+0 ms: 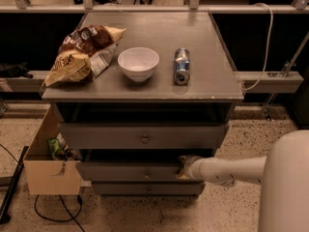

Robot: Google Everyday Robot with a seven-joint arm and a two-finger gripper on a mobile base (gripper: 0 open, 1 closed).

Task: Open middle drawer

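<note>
**Robot's hand [183, 168] meets the middle drawer [125, 172] at its right end**

The white arm [227, 170] reaches in low from the right, setting the hand against the upper right corner of the grey middle drawer, which sits second of three, under the taller top drawer [106, 137] and above the lowest drawer [145, 188]. The approach skips the small centre knob [147, 174], apparently to hook the front's edge and pull. Whether the hand is clamped or apart cannot be told. A chip bag [82, 52], bowl [138, 63] and can [181, 65] lie on the bench [212, 76] above, clear of the work.
</note>
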